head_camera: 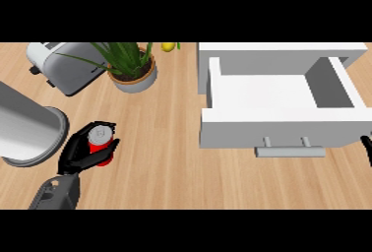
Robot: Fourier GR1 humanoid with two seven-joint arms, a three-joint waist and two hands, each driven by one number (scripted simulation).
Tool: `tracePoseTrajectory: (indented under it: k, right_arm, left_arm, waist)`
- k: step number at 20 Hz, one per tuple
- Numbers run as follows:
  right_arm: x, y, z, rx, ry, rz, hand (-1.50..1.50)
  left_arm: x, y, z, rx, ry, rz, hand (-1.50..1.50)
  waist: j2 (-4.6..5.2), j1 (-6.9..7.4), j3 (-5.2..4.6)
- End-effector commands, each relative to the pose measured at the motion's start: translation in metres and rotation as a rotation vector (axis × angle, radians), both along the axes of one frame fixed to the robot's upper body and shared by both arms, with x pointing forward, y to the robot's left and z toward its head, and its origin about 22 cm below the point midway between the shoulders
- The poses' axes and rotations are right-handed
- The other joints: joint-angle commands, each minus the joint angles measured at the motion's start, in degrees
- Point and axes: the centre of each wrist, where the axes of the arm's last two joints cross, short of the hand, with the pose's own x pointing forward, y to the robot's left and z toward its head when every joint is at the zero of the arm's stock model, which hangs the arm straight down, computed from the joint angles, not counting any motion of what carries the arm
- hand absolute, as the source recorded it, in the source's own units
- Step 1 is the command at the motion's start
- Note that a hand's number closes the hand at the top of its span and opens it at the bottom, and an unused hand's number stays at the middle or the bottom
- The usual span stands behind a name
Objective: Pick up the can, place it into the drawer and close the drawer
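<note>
A red can [100, 139] with a silver top stands upright on the wooden counter at the lower left. My left hand [76, 155] comes in from the lower left edge, and its black fingers and thumb curl round the can's sides. The white drawer [270, 91] stands pulled open at the right, with nothing visible inside, and its grey handle [289, 151] faces me. Only a black sliver of my right hand [367, 149] shows at the right edge, just beside the drawer's front corner.
A large metal cylinder [26, 132] lies right beside the can on the left. A silver toaster [67, 67] and a potted plant [131, 69] stand at the back left. A yellow object [169, 47] peeks in at the top.
</note>
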Motion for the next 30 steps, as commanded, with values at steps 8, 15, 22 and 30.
tracePoseTrajectory:
  k: [8,15,22,30]
  right_arm:
    - [-0.004,-0.001,-0.006,0.020,-0.019,0.009,-1.50]
    - [0.005,-0.003,0.000,0.006,-0.018,-0.007,-1.50]
    - [-0.029,0.009,0.016,0.022,-0.026,-0.025,-1.50]
    - [-0.026,-0.007,0.016,0.005,-0.027,-0.025,-1.50]
  left_arm:
    - [0.004,-0.045,0.018,-0.092,-0.052,-0.018,1.50]
    - [0.019,-0.012,0.045,-0.100,-0.079,0.190,1.50]
    - [0.029,-0.068,0.093,-0.096,-0.124,0.079,1.50]
    - [0.047,-0.131,0.149,-0.039,-0.204,0.010,1.50]
  waist:
    - [-0.08,0.19,0.02]
    - [-0.03,0.24,0.01]
    - [-0.32,0.18,0.05]
    - [-0.18,-0.24,0.03]
